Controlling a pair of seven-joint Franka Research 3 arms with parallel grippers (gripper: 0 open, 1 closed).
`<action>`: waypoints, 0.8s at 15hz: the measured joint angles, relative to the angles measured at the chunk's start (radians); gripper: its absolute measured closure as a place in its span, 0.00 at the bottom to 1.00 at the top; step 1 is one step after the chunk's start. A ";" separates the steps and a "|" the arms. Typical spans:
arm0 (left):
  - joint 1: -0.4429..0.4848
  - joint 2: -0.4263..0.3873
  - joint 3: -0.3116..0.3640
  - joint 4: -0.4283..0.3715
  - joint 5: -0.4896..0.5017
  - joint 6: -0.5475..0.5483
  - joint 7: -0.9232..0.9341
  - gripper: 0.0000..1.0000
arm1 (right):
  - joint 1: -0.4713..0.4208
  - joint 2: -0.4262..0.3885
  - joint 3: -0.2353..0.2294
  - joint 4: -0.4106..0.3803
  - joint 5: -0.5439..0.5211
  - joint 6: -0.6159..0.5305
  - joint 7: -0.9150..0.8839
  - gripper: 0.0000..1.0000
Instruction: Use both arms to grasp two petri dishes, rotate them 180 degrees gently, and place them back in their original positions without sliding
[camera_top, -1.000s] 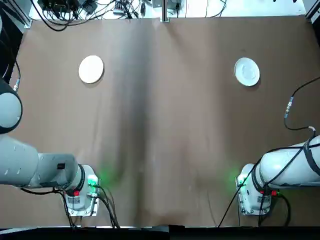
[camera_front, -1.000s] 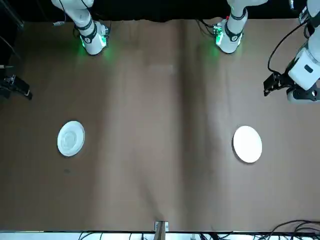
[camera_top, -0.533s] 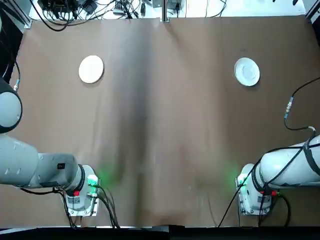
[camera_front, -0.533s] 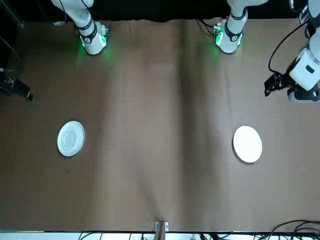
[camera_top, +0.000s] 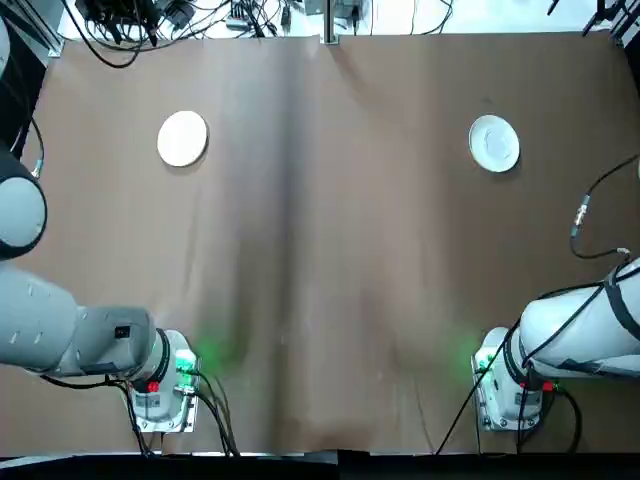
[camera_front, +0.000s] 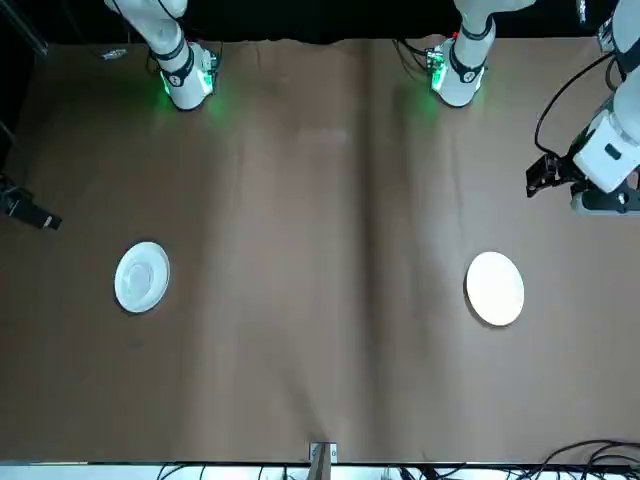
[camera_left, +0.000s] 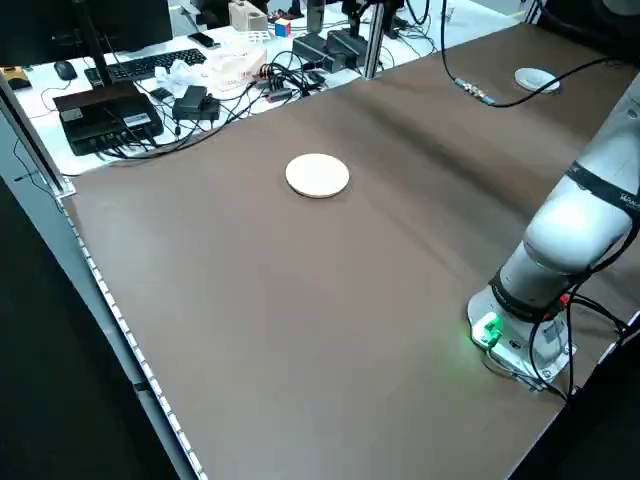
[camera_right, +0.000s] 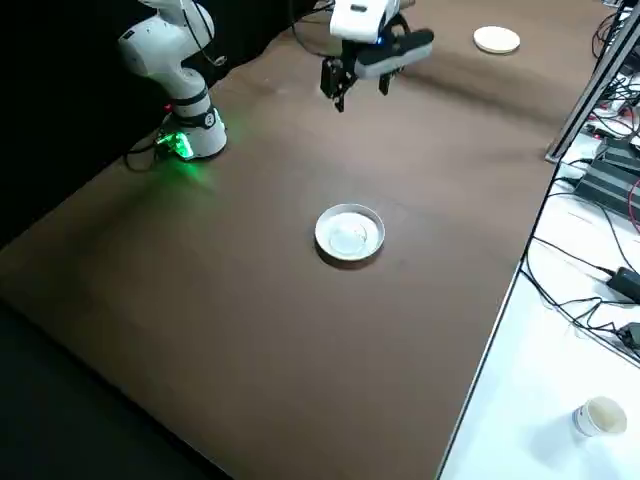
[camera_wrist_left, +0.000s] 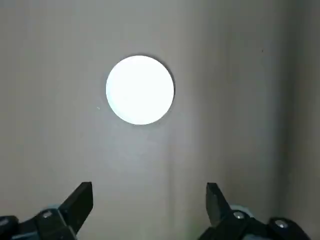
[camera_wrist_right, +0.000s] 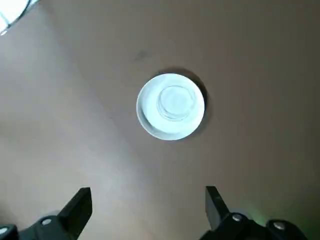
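The plain cream-white petri dish (camera_top: 183, 138) lies flat on the brown table's far left, and shows too as the petri dish (camera_front: 495, 288). The glossy petri dish (camera_top: 494, 143) with an inner ring lies at the far right, again as the ringed dish (camera_front: 142, 277). My left gripper (camera_front: 543, 178) hangs high, on the robot's side of the plain dish (camera_wrist_left: 140, 90). In its wrist view the left gripper (camera_wrist_left: 148, 192) is open and holds nothing. My right gripper (camera_front: 30, 212) hovers high near the ringed dish (camera_wrist_right: 171, 106). The right gripper (camera_wrist_right: 147, 195) is open too.
Both arm bases (camera_top: 160, 388) (camera_top: 510, 388) sit at the near edge with green lights and black cables. A cable with a connector (camera_top: 578, 215) hangs by the right edge. Electronics and wires (camera_left: 110, 105) crowd the bench beyond the far edge. Brown tabletop (camera_top: 330, 250) spans between the dishes.
In the front view my right gripper has moved away from the robot, towards the ringed dish. The left gripper has barely shifted. Both dishes lie where they were.
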 joint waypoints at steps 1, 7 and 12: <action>0.000 0.010 0.000 -0.001 0.000 0.008 0.026 0.00 | -0.005 0.012 0.000 -0.002 0.000 0.008 0.025 0.00; 0.000 0.045 0.000 -0.077 0.000 0.151 0.192 0.00 | -0.008 0.077 0.002 -0.080 -0.006 0.172 0.250 0.00; 0.037 0.068 0.001 -0.120 0.000 0.257 0.404 0.00 | -0.011 0.107 0.000 -0.196 -0.006 0.329 0.460 0.00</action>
